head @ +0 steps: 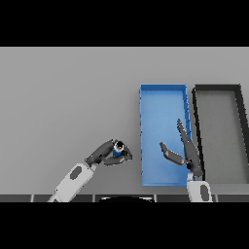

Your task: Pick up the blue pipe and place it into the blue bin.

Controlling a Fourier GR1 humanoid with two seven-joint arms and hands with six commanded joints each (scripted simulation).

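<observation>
Head view shows your left hand [108,154] curled around the blue pipe [117,152] just left of the blue bin [163,88], so you'd carry it right over the near wall, while your right hand [184,151] hangs spread-fingered over the bin.

Even, diffuse light over the grey table [68,97], no glare, no clear light source, faint soft shading just beside the blue bin [163,99] walls, interior of the dark bin [217,88] right of it evenly grey, edges undistorted.
</observation>
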